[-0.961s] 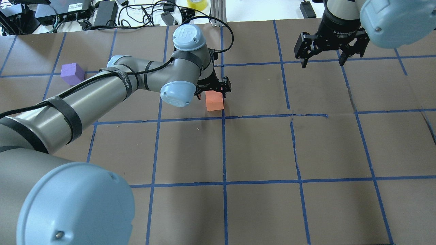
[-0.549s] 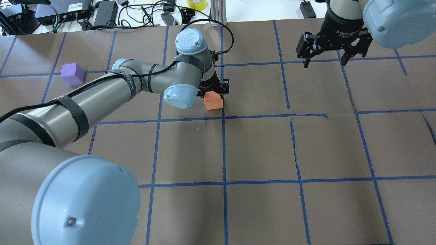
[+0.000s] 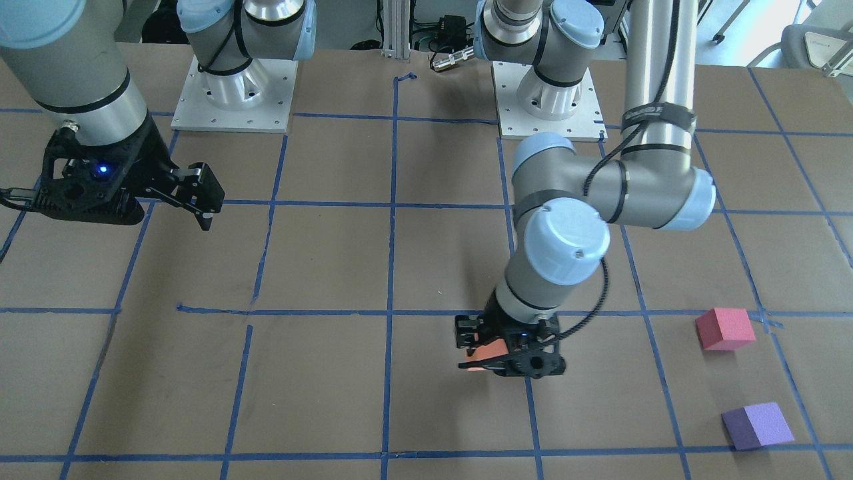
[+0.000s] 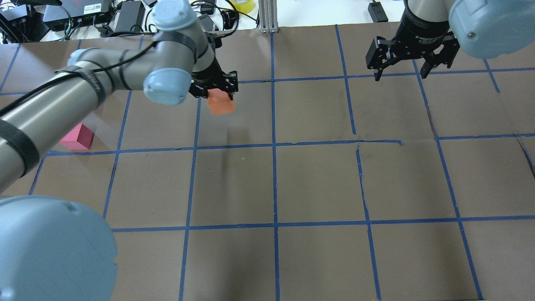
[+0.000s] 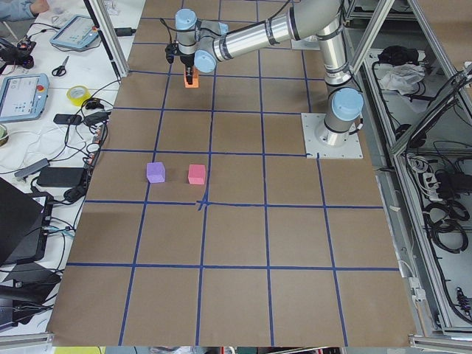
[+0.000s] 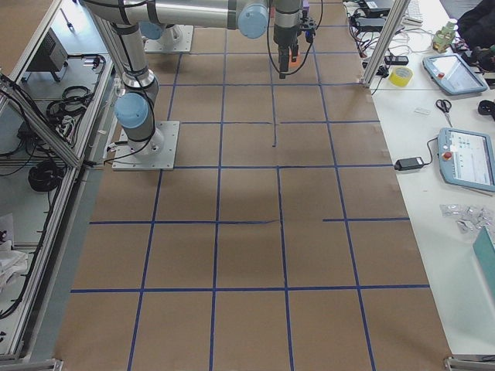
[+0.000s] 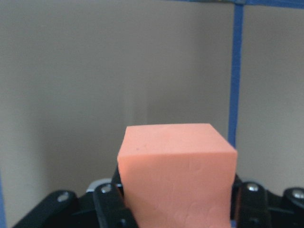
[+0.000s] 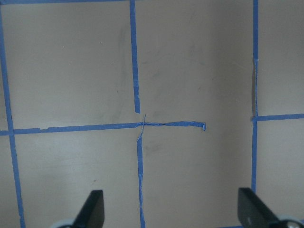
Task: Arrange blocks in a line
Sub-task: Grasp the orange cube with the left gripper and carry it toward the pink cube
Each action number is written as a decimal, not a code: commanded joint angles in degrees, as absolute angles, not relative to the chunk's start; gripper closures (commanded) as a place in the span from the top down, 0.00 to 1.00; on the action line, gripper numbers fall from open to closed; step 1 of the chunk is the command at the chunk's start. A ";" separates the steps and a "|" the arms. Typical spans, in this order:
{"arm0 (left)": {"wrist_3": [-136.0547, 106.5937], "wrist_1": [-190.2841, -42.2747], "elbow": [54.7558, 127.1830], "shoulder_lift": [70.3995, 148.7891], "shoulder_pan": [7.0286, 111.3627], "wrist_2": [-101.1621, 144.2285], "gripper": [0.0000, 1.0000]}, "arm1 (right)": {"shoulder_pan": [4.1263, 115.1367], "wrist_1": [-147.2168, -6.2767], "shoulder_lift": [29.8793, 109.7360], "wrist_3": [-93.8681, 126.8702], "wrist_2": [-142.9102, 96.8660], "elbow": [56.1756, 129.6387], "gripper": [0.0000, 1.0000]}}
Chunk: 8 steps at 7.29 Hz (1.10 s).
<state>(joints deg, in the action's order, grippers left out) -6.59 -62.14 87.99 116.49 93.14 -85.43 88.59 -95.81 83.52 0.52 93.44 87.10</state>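
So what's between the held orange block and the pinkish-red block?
Front-facing view: from orange block to pinkish-red block, only bare brown paper crossed by one blue tape line.

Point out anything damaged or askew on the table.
The blue tape grid is broken near the table's middle: a vertical strip stops short, its continuation sits slightly offset, and one horizontal strip ends in a loose curl. Nothing else stands out.

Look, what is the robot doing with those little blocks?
The left gripper is shut on the orange block and holds it a little above the table. The pinkish-red block and the purple block sit near each other on the table, not touching, off to the robot's left. The right gripper hangs open and empty. The blocks are not in a line yet.
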 commanded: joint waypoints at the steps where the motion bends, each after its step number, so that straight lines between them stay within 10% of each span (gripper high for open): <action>1: 6.36 -68.73 87.80 110.93 84.75 -92.50 0.00 | 88.42 -96.24 83.50 0.35 93.43 87.19 1.00; 8: 34.00 -58.32 86.14 121.26 59.34 -88.77 0.00 | 88.42 -98.00 83.14 1.05 93.43 87.19 1.00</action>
<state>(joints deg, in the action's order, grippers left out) 30.71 -62.33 86.45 118.38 61.47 -88.78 88.40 -97.78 83.18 0.68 93.43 87.19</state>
